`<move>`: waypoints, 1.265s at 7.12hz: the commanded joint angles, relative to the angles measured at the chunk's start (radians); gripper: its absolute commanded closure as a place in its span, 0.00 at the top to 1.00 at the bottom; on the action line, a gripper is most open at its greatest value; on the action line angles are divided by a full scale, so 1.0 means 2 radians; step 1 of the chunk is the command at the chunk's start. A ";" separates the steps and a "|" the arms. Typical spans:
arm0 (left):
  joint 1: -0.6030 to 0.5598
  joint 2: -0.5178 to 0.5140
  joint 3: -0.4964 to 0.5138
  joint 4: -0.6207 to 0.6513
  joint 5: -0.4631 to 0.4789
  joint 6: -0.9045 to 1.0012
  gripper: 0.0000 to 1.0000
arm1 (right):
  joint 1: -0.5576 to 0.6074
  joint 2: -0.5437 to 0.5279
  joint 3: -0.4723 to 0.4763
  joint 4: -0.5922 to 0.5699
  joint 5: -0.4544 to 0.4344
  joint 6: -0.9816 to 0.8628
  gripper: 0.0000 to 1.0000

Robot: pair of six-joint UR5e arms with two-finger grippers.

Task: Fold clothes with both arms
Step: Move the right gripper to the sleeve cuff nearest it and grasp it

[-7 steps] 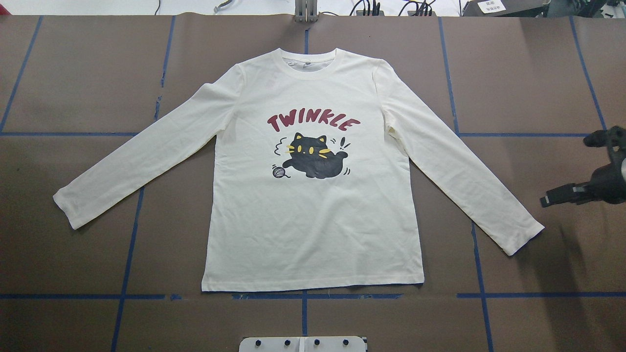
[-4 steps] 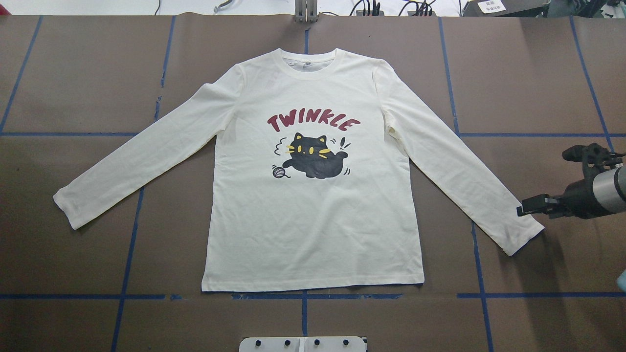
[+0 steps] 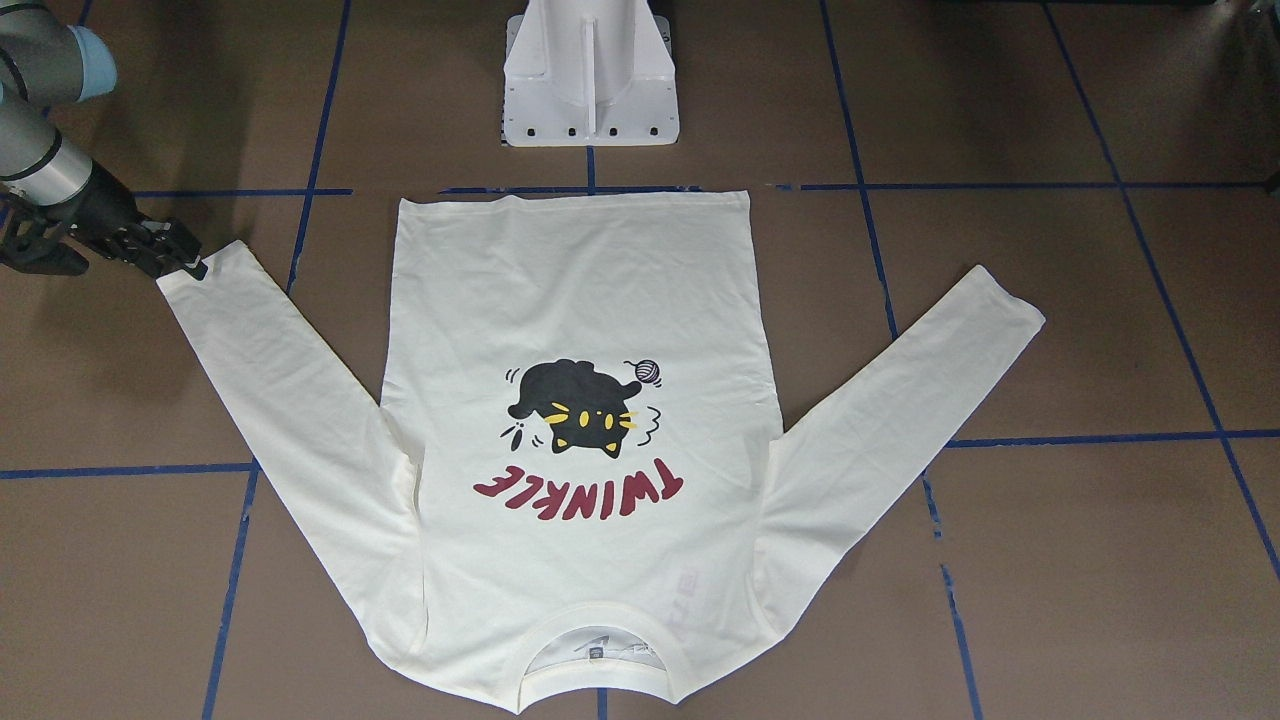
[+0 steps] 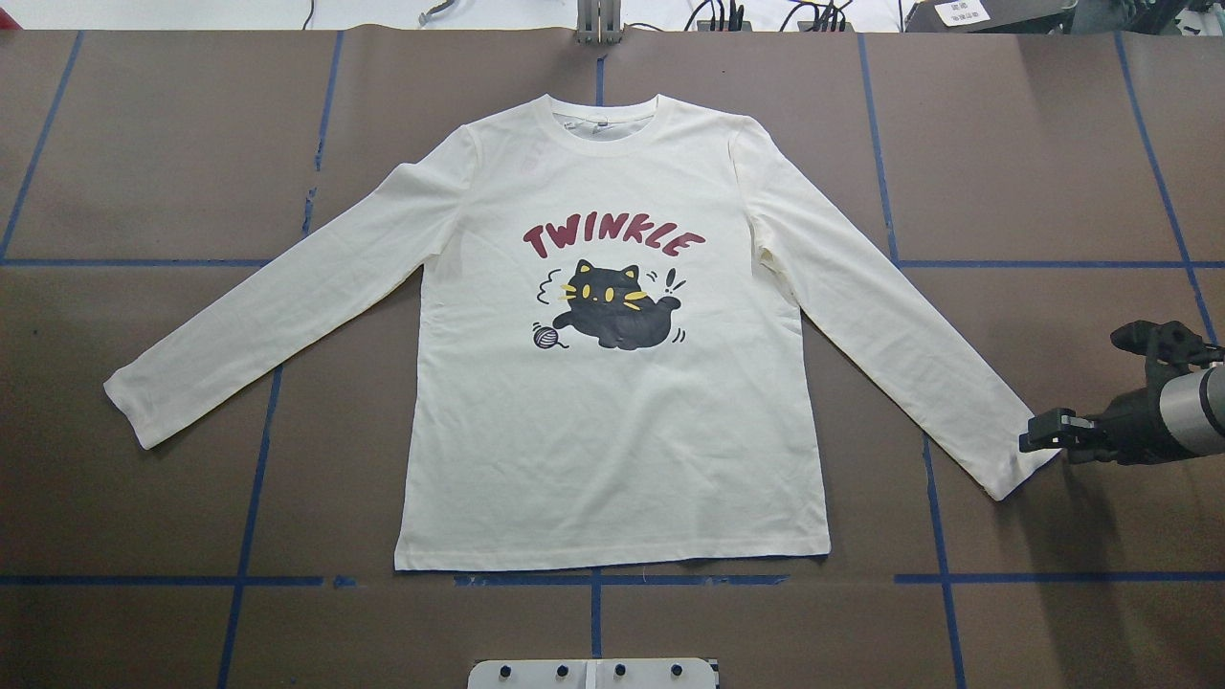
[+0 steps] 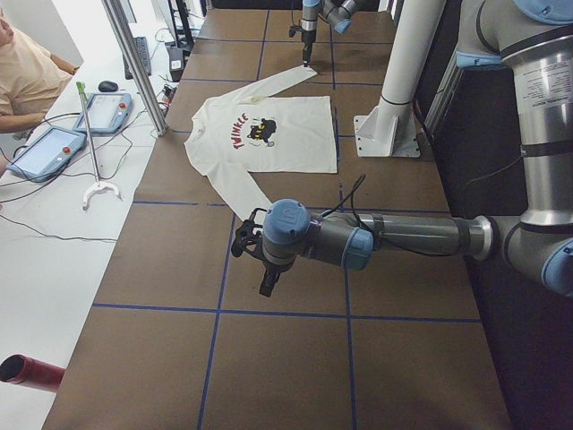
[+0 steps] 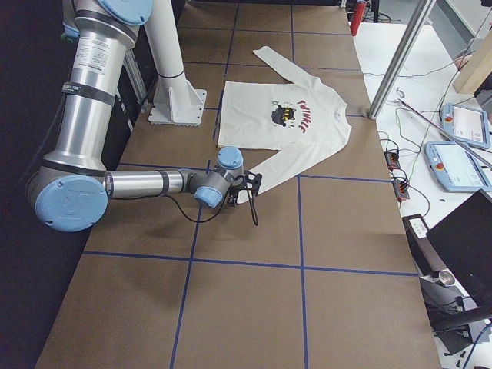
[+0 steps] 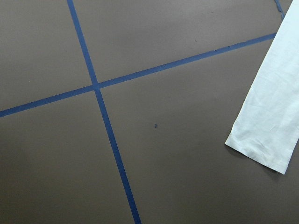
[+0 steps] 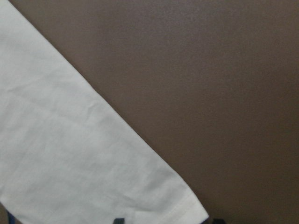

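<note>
Shirt flat print-up on table, right gripper closing at right cuff, left gripper near left cuff, its opening impossible to tell.

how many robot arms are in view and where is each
2. The right arm reaches in with its gripper at one sleeve cuff of the shirt; the left arm hovers near the other cuff, seen only in side views.

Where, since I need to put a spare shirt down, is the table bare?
Bare: the table beyond either sleeve beside the collar, and the strip between hem and white base. Crowded: the right gripper at one cuff of the shirt; the left gripper near the other.
</note>
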 commanded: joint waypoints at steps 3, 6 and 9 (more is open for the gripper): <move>0.000 -0.002 0.000 0.000 0.001 0.001 1.00 | 0.001 -0.001 -0.010 0.000 -0.011 0.000 0.00; 0.000 -0.002 -0.006 0.000 0.000 0.000 1.00 | 0.014 0.006 0.008 -0.004 0.013 0.000 0.00; 0.000 -0.008 -0.013 0.000 -0.002 0.000 1.00 | 0.044 0.156 0.083 -0.159 0.058 0.043 0.00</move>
